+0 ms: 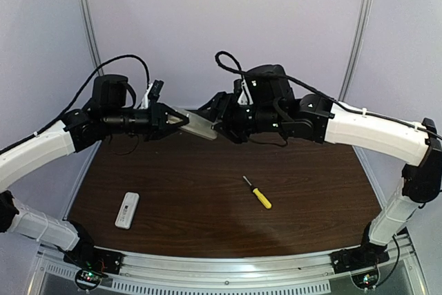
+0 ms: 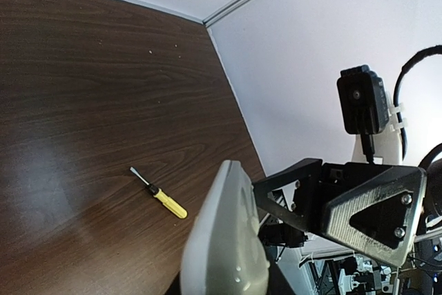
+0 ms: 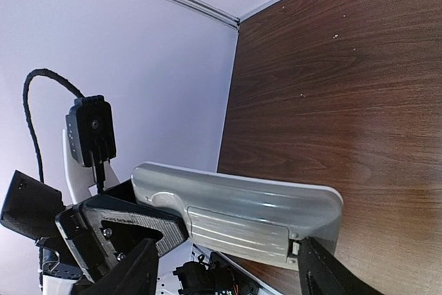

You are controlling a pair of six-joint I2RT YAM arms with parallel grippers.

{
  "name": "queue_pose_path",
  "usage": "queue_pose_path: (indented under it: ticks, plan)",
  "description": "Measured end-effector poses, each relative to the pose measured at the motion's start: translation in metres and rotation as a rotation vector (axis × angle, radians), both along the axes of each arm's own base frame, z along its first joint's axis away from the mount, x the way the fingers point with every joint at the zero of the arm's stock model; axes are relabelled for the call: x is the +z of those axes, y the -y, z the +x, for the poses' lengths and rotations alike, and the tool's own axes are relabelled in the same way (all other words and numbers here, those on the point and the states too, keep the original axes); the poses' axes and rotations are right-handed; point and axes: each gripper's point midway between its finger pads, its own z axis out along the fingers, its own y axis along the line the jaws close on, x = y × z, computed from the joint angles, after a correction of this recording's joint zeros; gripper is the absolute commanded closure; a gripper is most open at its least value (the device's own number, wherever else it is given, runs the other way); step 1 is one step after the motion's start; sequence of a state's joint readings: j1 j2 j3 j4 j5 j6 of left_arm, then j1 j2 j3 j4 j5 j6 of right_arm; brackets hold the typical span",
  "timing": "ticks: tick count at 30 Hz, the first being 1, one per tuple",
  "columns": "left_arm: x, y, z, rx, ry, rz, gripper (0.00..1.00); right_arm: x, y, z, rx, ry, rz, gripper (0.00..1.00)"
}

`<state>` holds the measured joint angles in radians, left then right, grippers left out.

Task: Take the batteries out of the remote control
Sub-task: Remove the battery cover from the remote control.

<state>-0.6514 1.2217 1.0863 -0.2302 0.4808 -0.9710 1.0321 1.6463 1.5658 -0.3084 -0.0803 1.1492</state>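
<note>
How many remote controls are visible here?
2. The left gripper holds a grey remote in the air; a white remote lies on the table. None seems hidden.

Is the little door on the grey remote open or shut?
Shut. The ribbed cover sits flush in the grey remote, with no gap showing.

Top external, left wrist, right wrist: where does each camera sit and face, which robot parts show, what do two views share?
Top external: above, behind the bases, looking down; both arms; left gripper, right gripper at grey remote.
Left wrist: on the left arm, looks along the remote at the right gripper; own fingers unclear.
Right wrist: on the right arm, facing the remote's back; own fingers below.
Shared: top and left wrist show the screwdriver.
</note>
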Motion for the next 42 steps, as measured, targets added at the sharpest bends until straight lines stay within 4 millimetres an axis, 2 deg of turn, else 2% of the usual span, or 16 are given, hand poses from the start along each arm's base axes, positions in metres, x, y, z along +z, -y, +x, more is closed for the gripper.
queue_pose_path:
  ticks: [13, 24, 37, 42]
  plan:
    - [-0.007, 0.025, 0.003, -0.007, 0.013, 0.001, 1.00, -0.008, 0.022, 0.003, 0.009, -0.015, -0.023, 0.31]
    - [0.005, 0.053, 0.005, -0.050, 0.033, -0.024, 1.00, 0.005, 0.050, -0.002, -0.014, 0.000, -0.001, 0.31]
    - [0.011, 0.062, 0.001, -0.060, 0.054, -0.036, 1.00, 0.003, 0.066, -0.011, -0.019, -0.001, -0.003, 0.31]
    - [0.014, 0.065, -0.003, -0.070, 0.060, -0.043, 1.00, 0.009, 0.072, -0.011, -0.035, 0.011, 0.004, 0.31]
